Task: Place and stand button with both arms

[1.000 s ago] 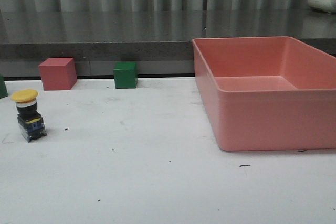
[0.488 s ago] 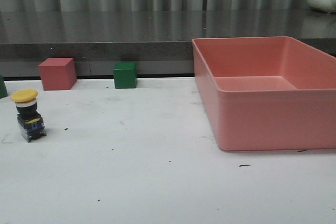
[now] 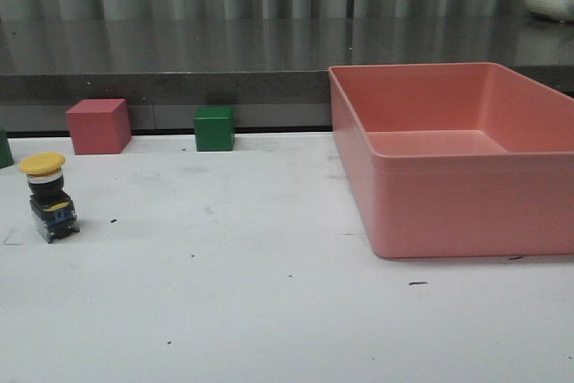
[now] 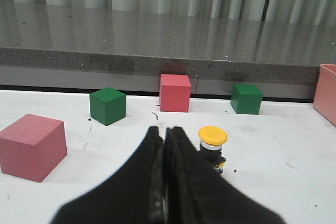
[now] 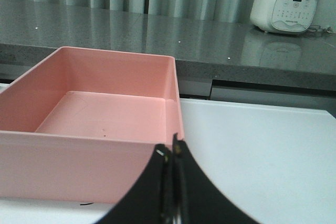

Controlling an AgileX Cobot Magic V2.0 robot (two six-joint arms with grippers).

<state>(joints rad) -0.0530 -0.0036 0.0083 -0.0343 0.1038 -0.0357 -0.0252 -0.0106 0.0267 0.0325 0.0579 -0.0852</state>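
Note:
The button (image 3: 49,196) stands upright on the white table at the far left, yellow cap on top, black base with blue and yellow marks below. In the left wrist view the button (image 4: 212,146) shows just beyond my left gripper (image 4: 165,129), which is shut with nothing between its fingers and is apart from the button. My right gripper (image 5: 171,150) is shut and empty, in front of the near wall of the pink bin. Neither arm shows in the front view.
A large pink bin (image 3: 430,204) fills the right side of the table. A pink cube (image 3: 98,126) and a green cube (image 3: 214,127) stand at the back edge. The left wrist view also shows a near pink cube (image 4: 32,146) and another green cube (image 4: 107,105). A white appliance (image 5: 286,2) sits on the grey counter.

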